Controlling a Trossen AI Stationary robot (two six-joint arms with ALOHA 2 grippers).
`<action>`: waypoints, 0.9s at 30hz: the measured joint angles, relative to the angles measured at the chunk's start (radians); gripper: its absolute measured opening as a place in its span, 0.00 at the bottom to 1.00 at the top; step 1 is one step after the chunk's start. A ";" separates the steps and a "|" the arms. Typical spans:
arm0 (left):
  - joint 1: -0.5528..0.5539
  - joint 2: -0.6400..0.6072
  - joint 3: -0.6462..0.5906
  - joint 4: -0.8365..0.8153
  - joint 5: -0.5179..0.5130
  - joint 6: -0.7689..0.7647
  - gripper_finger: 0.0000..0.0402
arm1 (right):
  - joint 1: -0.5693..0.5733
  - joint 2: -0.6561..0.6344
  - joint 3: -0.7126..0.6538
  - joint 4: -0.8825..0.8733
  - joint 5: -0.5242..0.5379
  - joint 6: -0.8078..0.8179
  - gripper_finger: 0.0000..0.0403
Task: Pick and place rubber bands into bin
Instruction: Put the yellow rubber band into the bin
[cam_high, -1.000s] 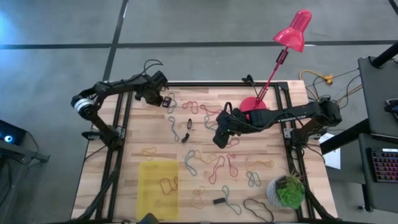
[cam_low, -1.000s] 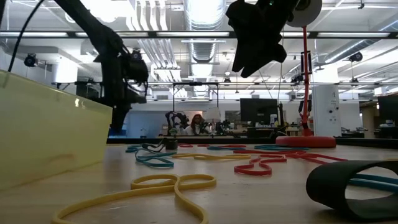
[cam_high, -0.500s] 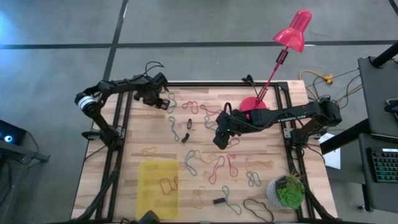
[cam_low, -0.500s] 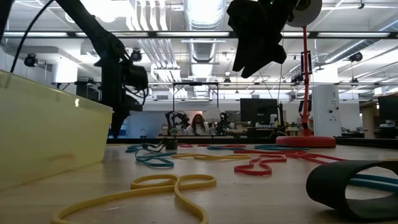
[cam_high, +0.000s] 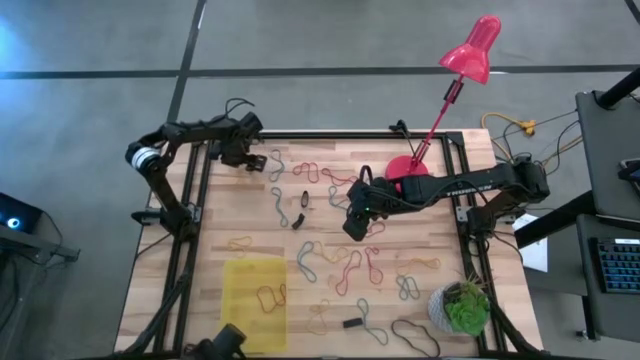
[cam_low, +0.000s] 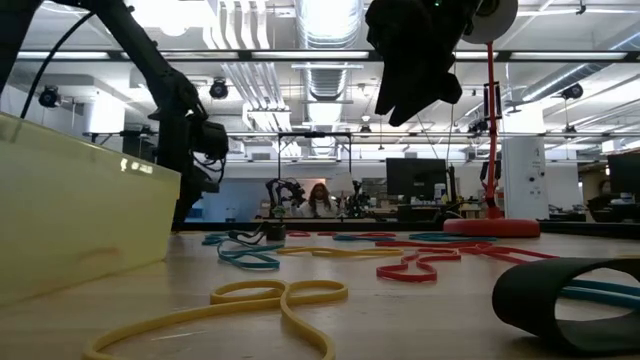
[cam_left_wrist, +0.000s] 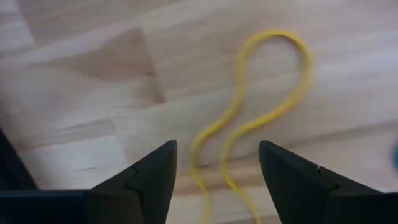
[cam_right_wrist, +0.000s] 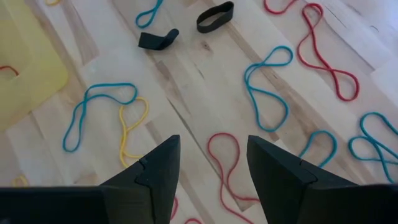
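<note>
Claw first: the left claw (cam_left_wrist: 214, 180) hangs low over the far left corner of the worktop (cam_high: 420, 300), its two fingers standing apart with nothing between them, and a yellow rubber band (cam_left_wrist: 261, 112) lies flat on the wood just ahead of the tips, its long loop running out between them. That placing reads as a line-up for a grasp, fingers straddling the band so they can pinch it once lowered. The right claw (cam_right_wrist: 208, 171) hovers above the middle of the worktop, its fingers likewise spread and empty, looking down on a scatter of rubber bands (cam_right_wrist: 264, 81) in blue-green, red and yellow, with two dark bands (cam_right_wrist: 214, 17) beyond them; it seems to be waiting over its own patch. Most of the loops lie loose across the centre and the near side of the wood, well apart from the left claw. Nearest the low camera sits the bin (cam_high: 252, 300), a shallow yellow tray at the near left of the worktop, and it holds a loop or two; a sliver of red shows through its wall in the right wrist view. Much of the sorting looks undone.
</note>
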 joint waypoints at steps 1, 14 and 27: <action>0.012 0.004 0.000 0.000 0.003 0.001 0.52 | 0.000 0.000 0.000 0.000 0.000 0.000 0.43; 0.039 0.049 0.018 0.004 0.096 0.055 0.34 | -0.025 0.000 0.000 0.002 0.004 0.000 0.43; 0.033 0.049 0.015 0.016 0.116 0.060 0.08 | -0.031 0.000 0.000 0.004 0.007 0.000 0.43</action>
